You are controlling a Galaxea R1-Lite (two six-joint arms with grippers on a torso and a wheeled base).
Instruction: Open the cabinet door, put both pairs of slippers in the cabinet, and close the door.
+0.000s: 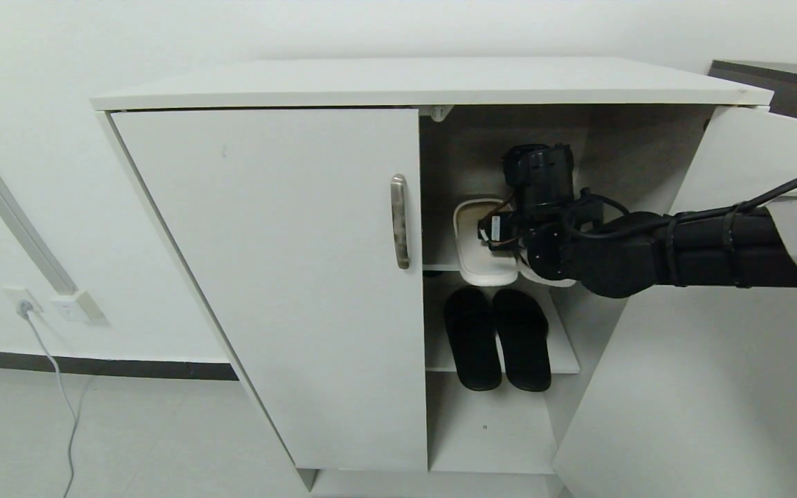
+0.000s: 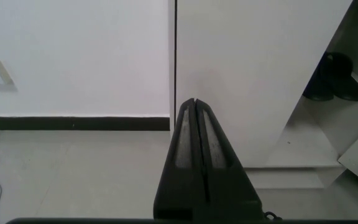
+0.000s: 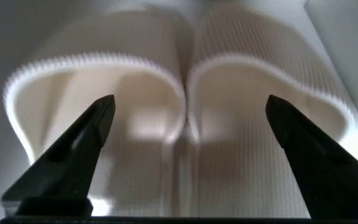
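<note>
White slippers: the white slippers (image 1: 474, 259) (image 3: 166, 81) are inside the cabinet (image 1: 405, 79), side by side on the upper shelf, heels just poking past its front edge.
Black slippers: the black slippers (image 1: 471, 342) (image 2: 334, 78) are in too, one shelf down, paired up neatly with their heels overhanging that shelf (image 1: 564, 353).
Right gripper: the right gripper (image 3: 190, 106) is in the cabinet's open half, spread wide, its two fingers flanking the white pair and gripping nothing. Whether either finger touches a slipper, I cannot tell.
Right arm: the right arm (image 1: 647, 256) comes in across the cabinet's right side and fills much of the opening at upper-shelf height.
Doors: the cabinet's right door (image 1: 703, 387) stands swung out and open. The left door (image 1: 267, 277) is flat shut, with its handle (image 1: 400, 221) at the cabinet's centre line.
Left gripper: the left gripper (image 2: 194, 106) is outside the cabinet, low in front of the shut left door, fingers pressed together and carrying nothing.
Step in hand: by my reading this is the tail of the loading step. Both pairs are shelved and the white pair looks let go.
Next move: I'd say the right arm has to back straight out of the opening without dragging the overhanging white heels along.
After that: the open right door needs swinging to the cabinet front. It wants a push on its outer face once the arm is clear of the door's sweep.
</note>
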